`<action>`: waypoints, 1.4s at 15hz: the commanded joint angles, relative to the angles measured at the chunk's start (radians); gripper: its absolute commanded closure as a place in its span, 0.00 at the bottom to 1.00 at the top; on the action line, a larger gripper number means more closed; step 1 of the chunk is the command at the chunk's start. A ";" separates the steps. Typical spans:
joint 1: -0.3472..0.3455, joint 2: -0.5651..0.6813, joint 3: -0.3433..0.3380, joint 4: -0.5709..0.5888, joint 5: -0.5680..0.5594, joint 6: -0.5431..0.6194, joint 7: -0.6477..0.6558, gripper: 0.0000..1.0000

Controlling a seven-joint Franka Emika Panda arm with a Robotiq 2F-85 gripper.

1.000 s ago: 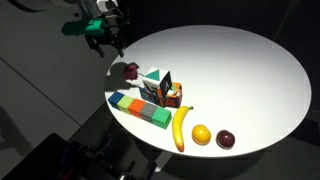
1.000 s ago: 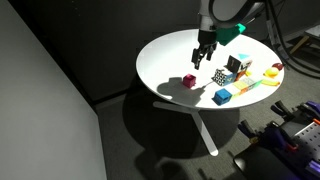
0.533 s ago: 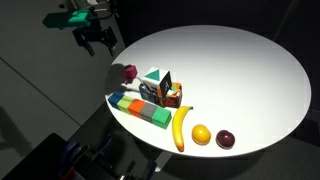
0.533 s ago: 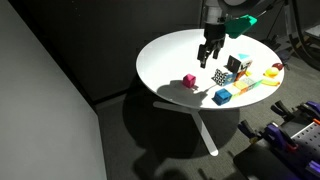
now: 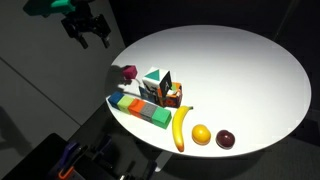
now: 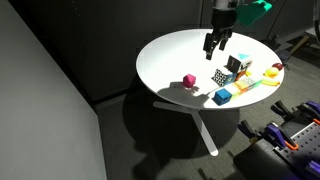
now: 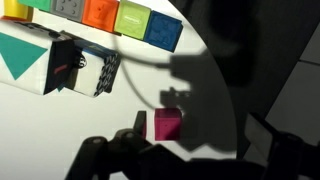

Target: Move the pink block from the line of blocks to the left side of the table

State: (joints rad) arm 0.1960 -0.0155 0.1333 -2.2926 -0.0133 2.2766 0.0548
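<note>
The pink block point(image 5: 128, 73) lies alone on the round white table point(image 5: 230, 70), near its edge and apart from the line of blocks point(image 5: 140, 108). It also shows in an exterior view point(image 6: 188, 82) and in the wrist view point(image 7: 167, 124), in shadow. The line's orange, green and blue blocks point(image 7: 132, 17) run along the top of the wrist view. My gripper point(image 5: 88, 36) hangs open and empty, high above the table and away from the pink block. It also shows in an exterior view point(image 6: 215, 42).
An upright cluster of white, teal and dark boxes point(image 5: 158, 88) stands behind the line of blocks. A banana point(image 5: 180, 128), an orange round fruit point(image 5: 201, 134) and a dark red round fruit point(image 5: 226, 139) lie near the table's edge.
My gripper has risen and drawn away from the pink block. The pink block and the other things have stayed where they were.
</note>
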 commanded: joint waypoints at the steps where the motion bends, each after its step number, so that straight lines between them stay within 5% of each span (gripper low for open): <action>1: -0.015 -0.096 0.013 -0.052 -0.058 0.015 0.076 0.00; 7: -0.023 -0.167 0.023 -0.077 -0.100 0.007 0.168 0.00; 21: -0.021 -0.153 0.024 -0.067 -0.061 -0.007 0.139 0.00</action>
State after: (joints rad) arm 0.1918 -0.1678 0.1410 -2.3614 -0.0782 2.2715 0.1967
